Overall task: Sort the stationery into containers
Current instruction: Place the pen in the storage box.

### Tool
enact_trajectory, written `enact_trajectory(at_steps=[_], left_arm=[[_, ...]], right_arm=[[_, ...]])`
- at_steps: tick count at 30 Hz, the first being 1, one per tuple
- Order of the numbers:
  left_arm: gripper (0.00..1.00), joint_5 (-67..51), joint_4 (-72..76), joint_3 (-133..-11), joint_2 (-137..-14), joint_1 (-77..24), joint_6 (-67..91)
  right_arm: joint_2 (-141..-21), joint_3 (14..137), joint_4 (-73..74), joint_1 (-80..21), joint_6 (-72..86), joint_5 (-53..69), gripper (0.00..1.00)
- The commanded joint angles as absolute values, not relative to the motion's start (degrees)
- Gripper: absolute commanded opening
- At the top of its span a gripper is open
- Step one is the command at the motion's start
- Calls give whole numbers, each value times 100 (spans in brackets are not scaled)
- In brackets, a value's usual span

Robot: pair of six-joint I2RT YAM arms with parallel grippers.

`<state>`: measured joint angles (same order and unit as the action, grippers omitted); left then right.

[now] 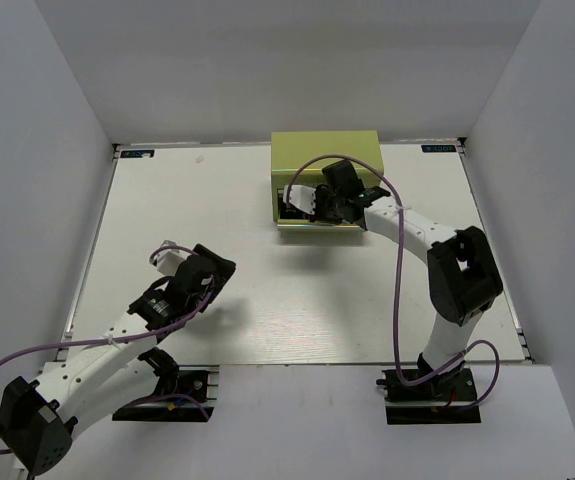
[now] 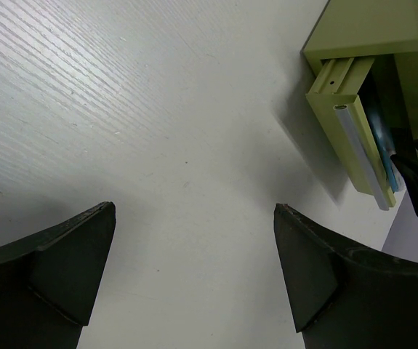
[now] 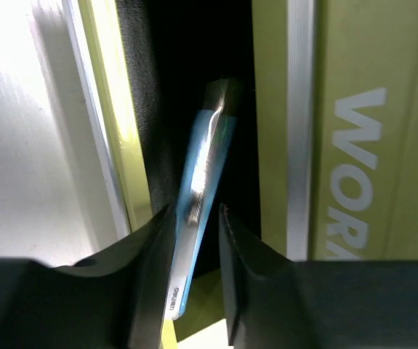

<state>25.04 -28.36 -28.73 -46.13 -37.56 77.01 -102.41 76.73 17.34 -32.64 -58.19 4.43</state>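
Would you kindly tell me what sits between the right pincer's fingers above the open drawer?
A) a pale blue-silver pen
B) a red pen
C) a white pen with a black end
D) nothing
A: the right wrist view shows the pale blue-silver pen lying between the fingers of the right pincer, over the open drawer of the yellow-green chest.

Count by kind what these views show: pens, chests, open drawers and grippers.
pale blue-silver pen: 1
yellow-green chest: 1
open drawer: 1
grippers, left gripper and right gripper: 2
Total: 5
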Motion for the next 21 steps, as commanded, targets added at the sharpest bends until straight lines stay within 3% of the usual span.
enact_trajectory(at_steps=[1, 4, 7, 8, 9, 11, 12, 15, 21], left_arm=[[100, 2514, -2812, -2865, -4570, -3735, 7752], [100, 2514, -2812, -2865, -4570, -3735, 7752], [100, 2514, -2751, -2865, -4570, -3735, 7752], [100, 2514, -2751, -2865, -4631, -3735, 7752], [100, 2514, -2751, -2865, -4684, -3735, 7752], [100, 2514, -2698, -2865, -4737, -3735, 7752], [100, 2514, -2698, -2865, -4737, -3735, 7752], [100, 2514, -2698, -2865, -4790, -3735, 7752], [100, 2514, -2646, -2918, -4790, -3735, 7752]], right_arm=[[-10222, 7998, 1555, -3243, -5898, 483, 38], [-10125, 8024, 1538, -3208, -5775, 641, 46], [-10037, 8156, 1643, -3165, -5590, 843, 41], [-10037, 8217, 1939, -3138, -5485, 1209, 35], [-10046, 8409, 2090, -3120, -5458, 1387, 19], [-10028, 8507, 2793, -3076, -5771, 2261, 3], [-10046, 8543, 3065, -3067, -5983, 2494, 0], [-10125, 8561, 4338, -3120, -7001, 3224, 0], [-10678, 8903, 5131, -3120, -7409, 3358, 0]])
